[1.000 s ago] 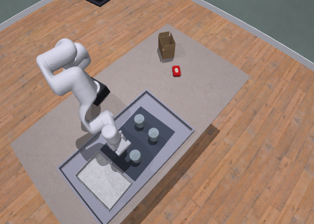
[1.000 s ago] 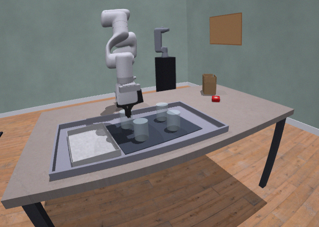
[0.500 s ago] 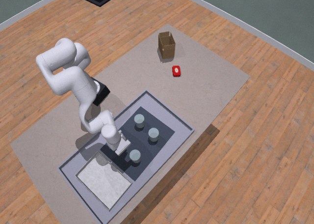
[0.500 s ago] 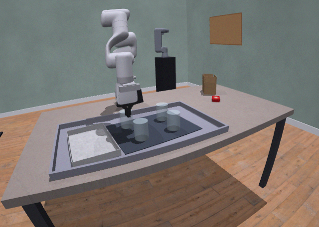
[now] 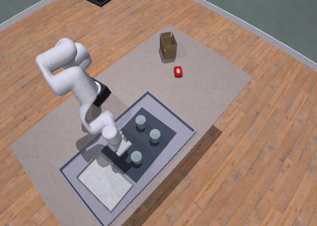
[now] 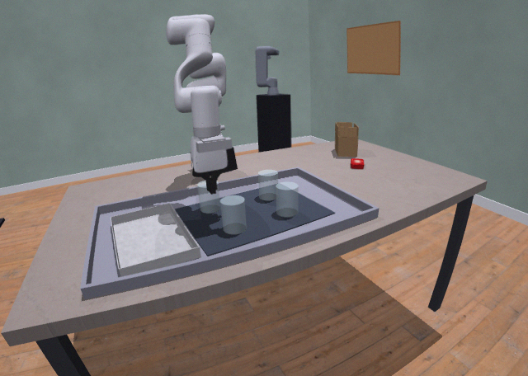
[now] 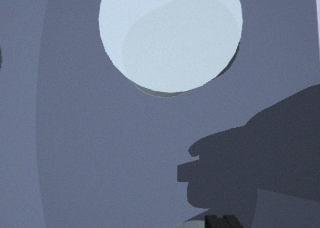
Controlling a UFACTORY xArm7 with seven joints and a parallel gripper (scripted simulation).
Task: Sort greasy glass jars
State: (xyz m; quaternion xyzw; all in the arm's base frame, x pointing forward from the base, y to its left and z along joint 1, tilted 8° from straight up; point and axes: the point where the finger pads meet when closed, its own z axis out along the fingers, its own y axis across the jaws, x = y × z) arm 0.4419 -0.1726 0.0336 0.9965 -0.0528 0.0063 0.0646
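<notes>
Claw (image 6: 211, 187) pressed together, pinching nothing. It hung point-down low over the dark mat (image 6: 307, 212), with its tip at about the height of the jar rims. One jar (image 6: 208, 197) stood right behind the tip in the exterior view; whether the tip touched it I could not tell. The wrist view looked straight down on another jar (image 7: 170, 38), seen as a pale disc.

Four jars in all, upright on the mat and apart from one another: the one at the claw, a nearer one (image 6: 233, 214) toward the front edge of the desk (image 6: 417, 185), and two (image 6: 267, 185) (image 6: 286, 199) toward the right. The tray (image 6: 128, 266) sat left of the mat inside the same grey rimmed surround (image 6: 366, 212), with no jar in it.

My guess: closed fingers held this low suit nudging a jar to feel how it slides, since grease does not show by eye. No jar sorted yet.

Box (image 6: 346, 139) and a red object (image 6: 357, 163) stood near the far right corner, well apart from the work.
</notes>
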